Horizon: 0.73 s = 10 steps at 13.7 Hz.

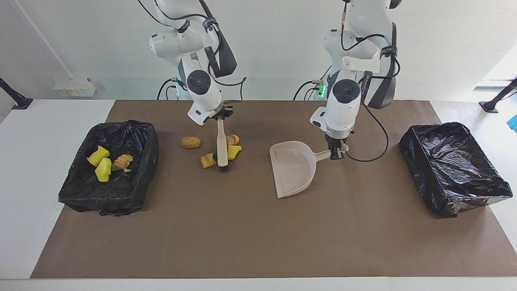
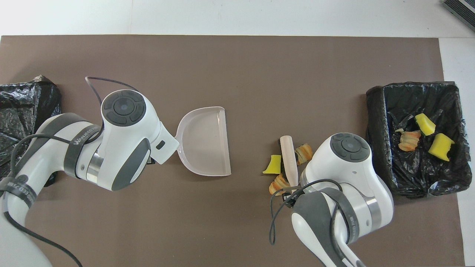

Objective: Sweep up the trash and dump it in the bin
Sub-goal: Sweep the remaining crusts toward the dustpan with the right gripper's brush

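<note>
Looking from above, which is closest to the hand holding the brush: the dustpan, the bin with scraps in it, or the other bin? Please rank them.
From the right gripper:
1. Dustpan, mid-table.
2. Bin with scraps, at the right arm's end.
3. Other bin, at the left arm's end.

Right gripper (image 1: 220, 117) gripped brush (image 1: 221, 147), bristles on mat (image 1: 258, 242) among three scraps (image 1: 208, 160); fourth scrap (image 1: 190, 142) apart, toward bin (image 1: 147, 133). Left gripper (image 1: 336, 153) held dustpan (image 1: 293, 167) by handle, mouth facing scraps.
</note>
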### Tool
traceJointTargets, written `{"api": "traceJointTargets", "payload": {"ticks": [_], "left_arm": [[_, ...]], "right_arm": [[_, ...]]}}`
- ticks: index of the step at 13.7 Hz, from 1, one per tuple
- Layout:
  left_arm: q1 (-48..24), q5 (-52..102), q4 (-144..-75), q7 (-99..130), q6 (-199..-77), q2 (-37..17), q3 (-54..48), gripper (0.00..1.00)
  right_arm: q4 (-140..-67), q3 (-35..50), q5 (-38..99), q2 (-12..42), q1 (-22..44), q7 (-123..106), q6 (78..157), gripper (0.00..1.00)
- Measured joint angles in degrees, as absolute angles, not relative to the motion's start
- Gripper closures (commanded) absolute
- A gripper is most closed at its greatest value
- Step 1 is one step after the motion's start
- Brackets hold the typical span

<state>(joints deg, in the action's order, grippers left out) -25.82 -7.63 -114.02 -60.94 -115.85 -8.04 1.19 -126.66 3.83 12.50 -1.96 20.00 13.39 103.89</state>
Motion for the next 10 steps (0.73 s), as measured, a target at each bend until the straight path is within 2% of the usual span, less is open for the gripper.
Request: {"api": "traceJointTargets", "payload": {"ticks": [2,5,10], "left_arm": [[-26.6,-7.7,-119.0,-60.9,-118.9,-5.2,1.1,1.0],[-27.6,-7.7,-124.4,-60.7,-121.9,-1.9,1.0,1.0],[-30.0,-7.7,-125.9,-55.6,-122.1,-0.5,0.8,1.0]], "right_arm": [[-124.5,3.7,11.7,-1.8,20.2,13.7,101.9,1.0],[-122.0,3.1,4.5,-2.5,19.1,13.7,94.3,1.0],[-127.2,3.2,-7.6,-7.6,19.2,16.5,87.9,1.0]]}}
